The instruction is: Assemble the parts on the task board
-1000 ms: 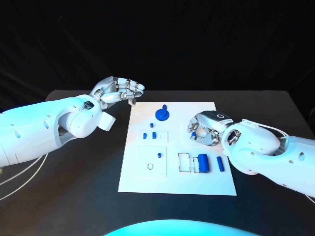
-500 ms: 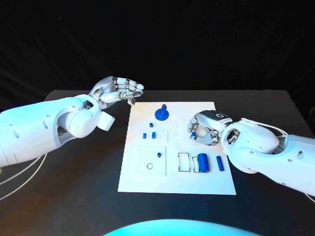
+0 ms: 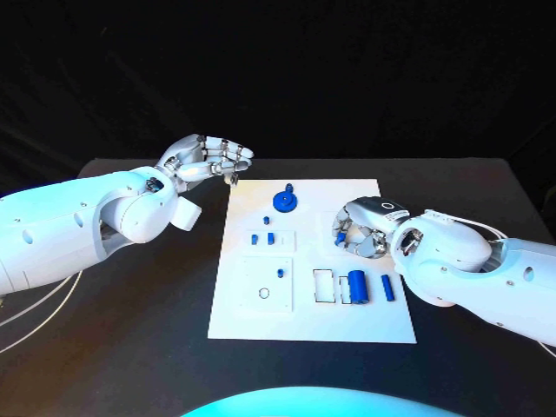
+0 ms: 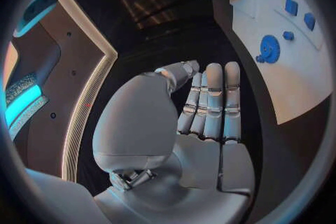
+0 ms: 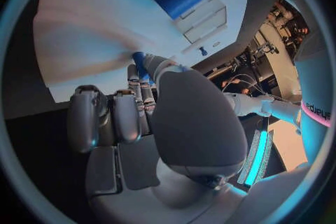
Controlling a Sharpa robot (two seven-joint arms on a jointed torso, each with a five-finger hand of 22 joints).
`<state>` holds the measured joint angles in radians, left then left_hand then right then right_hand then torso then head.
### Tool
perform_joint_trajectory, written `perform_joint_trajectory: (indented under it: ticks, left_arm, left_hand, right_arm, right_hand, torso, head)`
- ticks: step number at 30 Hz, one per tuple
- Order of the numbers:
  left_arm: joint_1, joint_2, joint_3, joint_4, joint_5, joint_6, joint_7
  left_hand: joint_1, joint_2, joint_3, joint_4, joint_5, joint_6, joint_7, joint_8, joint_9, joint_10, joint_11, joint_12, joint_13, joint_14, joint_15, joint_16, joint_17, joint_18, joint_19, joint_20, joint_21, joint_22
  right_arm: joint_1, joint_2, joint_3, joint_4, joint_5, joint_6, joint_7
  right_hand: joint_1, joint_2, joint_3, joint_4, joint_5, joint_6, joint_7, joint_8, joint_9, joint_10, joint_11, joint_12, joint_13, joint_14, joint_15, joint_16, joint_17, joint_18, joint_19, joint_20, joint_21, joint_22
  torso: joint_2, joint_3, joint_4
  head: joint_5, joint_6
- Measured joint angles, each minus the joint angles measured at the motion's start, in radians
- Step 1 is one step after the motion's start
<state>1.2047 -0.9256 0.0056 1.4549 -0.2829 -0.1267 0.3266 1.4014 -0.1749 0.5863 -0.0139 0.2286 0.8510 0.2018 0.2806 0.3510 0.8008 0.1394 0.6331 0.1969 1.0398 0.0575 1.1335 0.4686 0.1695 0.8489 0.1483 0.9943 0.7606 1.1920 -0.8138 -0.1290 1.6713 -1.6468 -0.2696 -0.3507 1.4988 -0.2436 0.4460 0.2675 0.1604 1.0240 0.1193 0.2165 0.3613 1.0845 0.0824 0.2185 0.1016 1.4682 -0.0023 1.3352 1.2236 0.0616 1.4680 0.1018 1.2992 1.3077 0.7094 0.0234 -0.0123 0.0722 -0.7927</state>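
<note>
White task board lying flat on the black counter, long axis running away from the robot. Nearest row of parts, toward the board's right side: a pale rectangular frame, just beside it a large blue cylinder, and just beside that a slim blue bar, all lying flat and parallel. To their left, a raised white square plate with a small oval opening and a tiny blue mark above it. Farther along, two short blue pegs standing side by side in a small white block. At the same depth, right hand poised over the board's right edge with its fingers curled inward around a small blue part; the right wrist view shows a blue piece at the fingertips, so the hand appears to pinch it, though the contact itself is partly hidden. Beyond the pegs, a round blue disc with a knob near the far end of the board, also seen as a blue disc in the left wrist view. Farthest, left hand raised above the counter just beyond the board's far left corner, apart from every part, its fingers close together, bent forward and holding nothing.
</note>
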Motion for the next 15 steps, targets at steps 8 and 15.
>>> perform_joint_trajectory:
  ticks: [8,15]
  left_arm:
    - [0.0,0.0,0.0,0.0,0.0,0.0,-0.001]
    - [0.0,-0.001,0.0,0.0,0.0,0.001,-0.001]
  left_hand:
    - [0.0,0.0,0.0,0.0,0.0,0.0,0.0,0.004,0.0,-0.007,0.0,0.0,-0.001,0.0,0.0,0.0,0.001,0.0,0.0,0.0,0.0,0.0]
    - [0.0,0.0,0.0,0.0,0.0,0.0,0.0,0.004,0.0,-0.007,0.0,0.0,-0.001,0.0,0.0,0.0,0.001,0.0,0.0,0.0,0.0,0.0]
  right_arm:
    - [0.0,0.0,0.0,0.001,0.0,0.002,-0.001]
    - [0.0,0.0,0.0,0.004,0.0,-0.009,-0.001]
  right_hand:
    - [0.0,0.0,0.009,-0.001,0.0,0.0,0.0,0.0,0.002,0.0,0.0,0.0,0.0,0.0,0.0,0.0,-0.002,0.0,0.0,0.0,0.0,0.0]
    - [-0.008,0.014,0.034,-0.017,0.005,0.027,-0.006,0.016,0.017,0.073,-0.016,0.009,0.003,-0.004,-0.011,0.0,0.002,-0.002,-0.005,-0.006,0.054,0.0]
  torso:
    - [0.0,-0.0002,0.0]
    - [0.0,-0.0003,0.0]
  head:
    - [0.0,-0.001]
    - [-0.002,-0.001]
